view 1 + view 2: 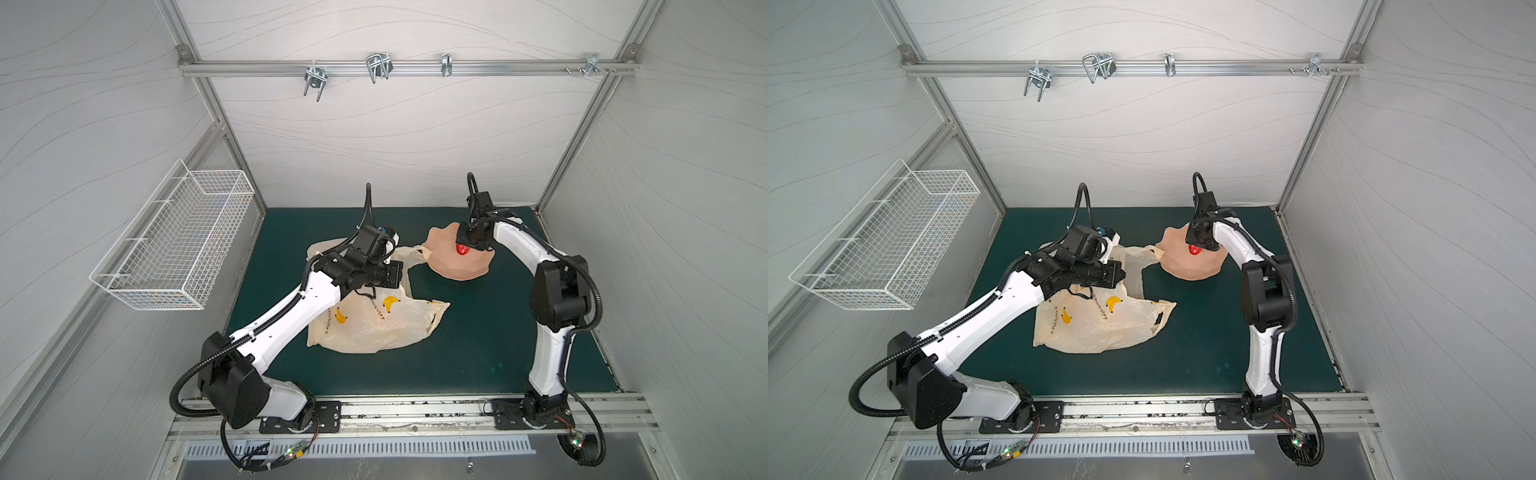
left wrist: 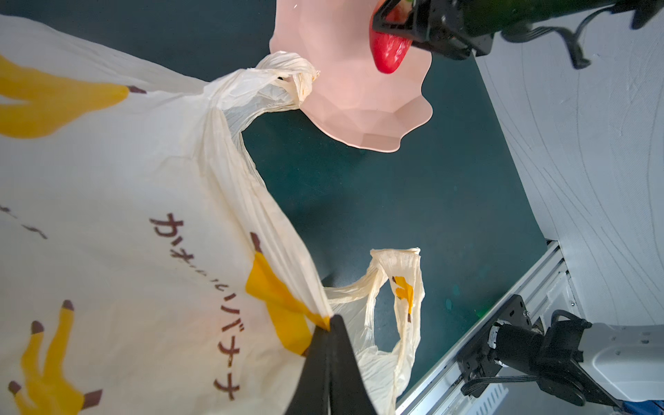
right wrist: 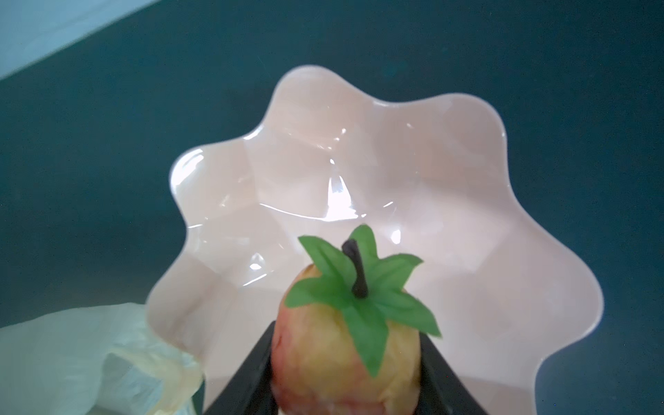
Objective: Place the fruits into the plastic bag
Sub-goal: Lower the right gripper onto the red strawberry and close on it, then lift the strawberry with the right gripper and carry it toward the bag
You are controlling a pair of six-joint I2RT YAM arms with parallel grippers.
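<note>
Currently the strawberry (image 3: 334, 359) sits clamped inside the right gripper (image 3: 346, 336).

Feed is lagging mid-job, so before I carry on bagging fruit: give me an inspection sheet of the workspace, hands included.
Surface: green mat, a few faint marks.
Job's things: plastic bag lies crumpled on the mat, one handle at the pink dish; strawberry held over the dish; no other loose fruit seen.
Clutter: nothing seen.
Hands: left hand shut on the bag's edge; right hand shut on the strawberry.
Cables: black hoses follow both arms, no snag seen.
Surroundings: wire basket on left wall; hooks on back rail.
</note>
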